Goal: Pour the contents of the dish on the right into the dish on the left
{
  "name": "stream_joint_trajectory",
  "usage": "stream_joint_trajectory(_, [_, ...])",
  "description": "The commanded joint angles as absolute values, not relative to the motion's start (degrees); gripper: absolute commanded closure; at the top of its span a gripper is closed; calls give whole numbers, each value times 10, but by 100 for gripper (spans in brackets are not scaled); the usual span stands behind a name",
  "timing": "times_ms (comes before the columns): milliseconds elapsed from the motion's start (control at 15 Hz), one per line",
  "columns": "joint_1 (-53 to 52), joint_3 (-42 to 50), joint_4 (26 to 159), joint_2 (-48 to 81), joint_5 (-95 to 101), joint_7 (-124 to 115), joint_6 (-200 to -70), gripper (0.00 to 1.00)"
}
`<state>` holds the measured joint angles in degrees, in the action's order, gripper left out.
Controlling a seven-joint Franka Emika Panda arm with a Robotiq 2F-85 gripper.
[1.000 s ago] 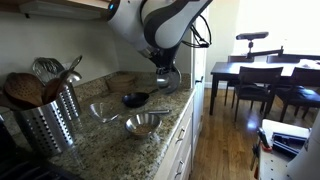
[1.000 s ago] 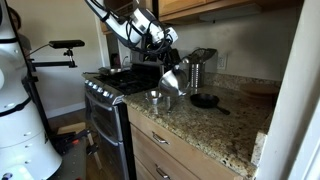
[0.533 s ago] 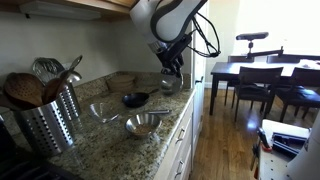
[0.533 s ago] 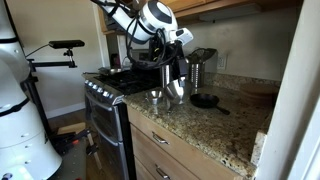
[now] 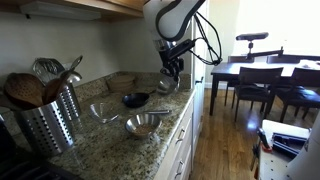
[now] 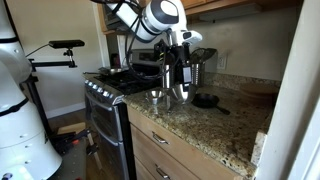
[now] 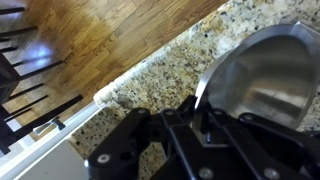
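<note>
End effector (image 7: 200,112) clamps tilted steel bowl (image 7: 265,70)

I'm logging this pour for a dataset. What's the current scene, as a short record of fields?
gripper: shut on the held bowl's rim
held bowl: metal, tipped on edge above the counter, nothing visible inside
counter: speckled granite
front bowl: metal, upright near the counter edge
back bowl: clear glass, upright
black pan: behind both bowls
utensil holder: holds wooden spoons
</note>
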<state>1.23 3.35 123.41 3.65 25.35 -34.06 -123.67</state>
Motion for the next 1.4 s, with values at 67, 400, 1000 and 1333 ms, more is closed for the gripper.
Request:
stream_joint_trajectory(67, [30,47,1278,20,191,-299,-1310,93])
stream_joint_trajectory(400, [42,62,1303,32,137,-262,-1366,93])
stream_joint_trajectory(1000, [44,75,1305,78,101,-244,-1423,93])
stream_joint_trajectory(1333, [42,84,1302,96,102,-246,-1438,67])
